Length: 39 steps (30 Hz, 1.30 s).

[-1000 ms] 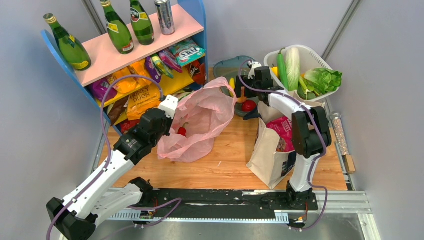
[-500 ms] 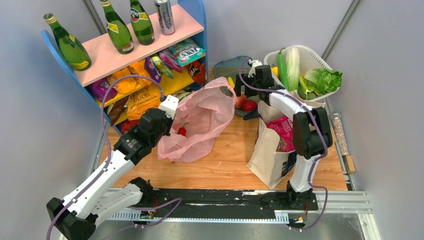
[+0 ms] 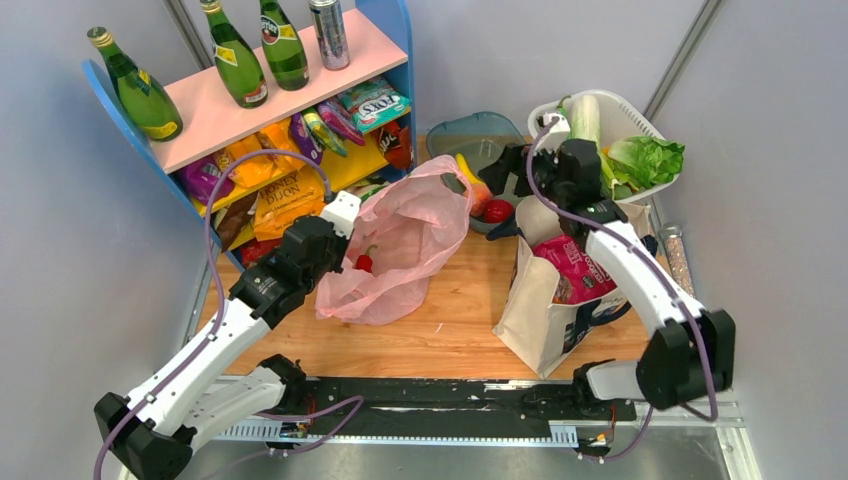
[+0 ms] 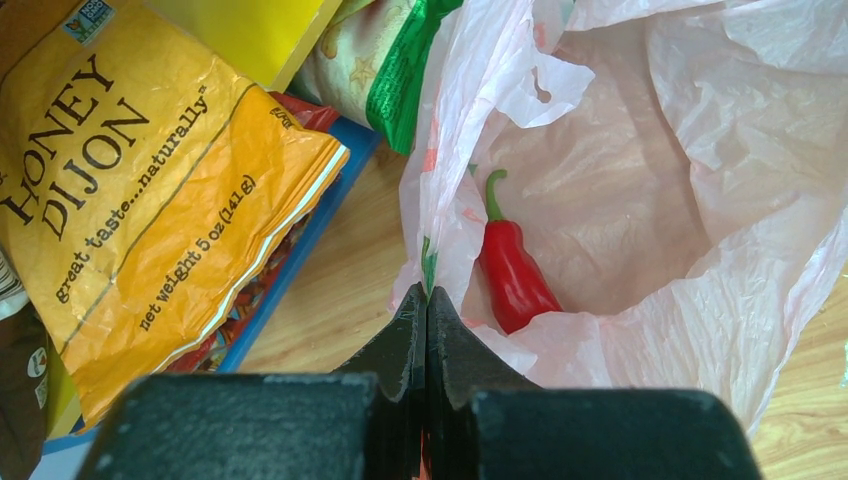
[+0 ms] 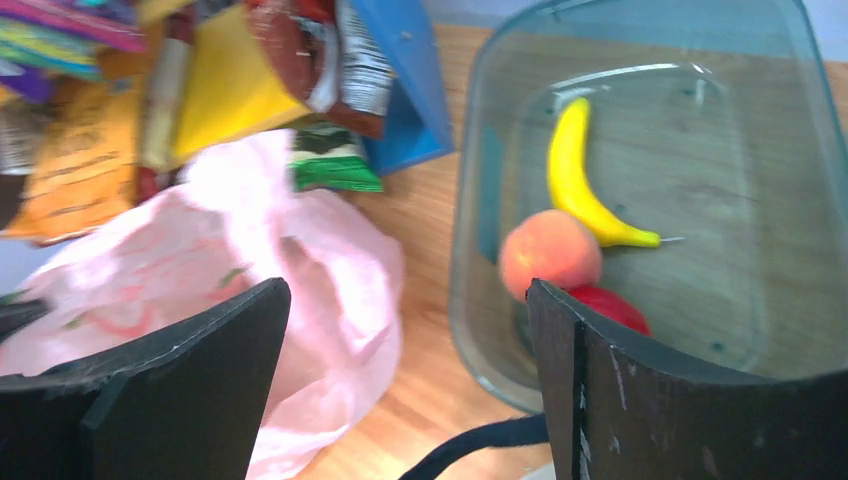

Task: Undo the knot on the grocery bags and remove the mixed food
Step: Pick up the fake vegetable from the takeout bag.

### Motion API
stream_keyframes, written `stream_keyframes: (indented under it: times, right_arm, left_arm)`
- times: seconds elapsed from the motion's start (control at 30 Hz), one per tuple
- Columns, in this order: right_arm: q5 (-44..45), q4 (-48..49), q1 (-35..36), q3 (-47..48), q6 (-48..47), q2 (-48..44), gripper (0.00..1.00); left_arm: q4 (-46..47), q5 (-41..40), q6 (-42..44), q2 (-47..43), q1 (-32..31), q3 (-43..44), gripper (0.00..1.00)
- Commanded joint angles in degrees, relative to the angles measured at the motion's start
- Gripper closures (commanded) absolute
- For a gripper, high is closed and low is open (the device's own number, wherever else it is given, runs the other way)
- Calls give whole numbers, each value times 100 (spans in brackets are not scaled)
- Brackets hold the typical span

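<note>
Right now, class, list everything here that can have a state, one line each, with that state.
Pink bag, open at the top, rim pinched.
Left gripper, shut on the pink bag's rim.
Right gripper, open, holding nothing, by the tub.
Red pepper, lying inside the pink bag.
Tote, upright, open, packet inside.
Tub, uncovered, holding banana and peach.
Bottles, upright on the shelf.

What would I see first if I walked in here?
The big pink bag in the middle, open, with a red pepper inside and the left gripper pinching its rim. Then the green bottles on the pink shelf at the back left, and a yellow banana beside a peach in the clear tub.
</note>
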Motion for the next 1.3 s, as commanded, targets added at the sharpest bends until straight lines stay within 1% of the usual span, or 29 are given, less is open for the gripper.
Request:
stream_keyframes:
  times: [0.0,0.1,0.13,0.23,0.33,0.47,0.53,0.63,0.73,0.93,1.03,1.13,1.27]
  right_arm:
    - [-751,712,100,-572,629,-1047,13]
    - [-868,953,396,-787,774,-1590,13]
    - [-789,969,629,-812,742,-1745,13]
    - [-175,1052,1287,-934,572,-2170,14]
    - [375,1364,1944,-1206,405,-2426,15]
    - [739,1765,2626,-1476,200,-2377,15]
    - [826,1757,2838,-1449,187,-2081,15]
    - [847,1768,3038,-1329,312,-1394,15]
    - [653,1774,3049,-1058,404,-530,15]
    - [232,1624,3057,-320,256,1207,20]
    - [193,1453,3106,-43,87,1792,19]
    - [394,1131,3128,165,28,2272,16]
    - [680,537,3128,241,77,2572,12]
  left_arm:
    - [164,33,32,48,40,94,100]
    - [109,56,13,118,37,131,100]
    - [105,66,15,128,36,132,100]
    - [106,155,6,156,38,141,100]
    - [94,183,18,186,40,151,100]
    - [82,132,42,188,40,152,100]
    - [84,96,60,163,38,145,100]
    - [81,58,67,124,38,135,100]
    - [83,35,68,112,39,131,100]
    - [68,-93,71,43,43,128,100]
    - [84,-94,72,2,41,117,100]
    - [89,-55,76,-32,38,112,100]
    - [124,-17,72,-83,40,100,100]
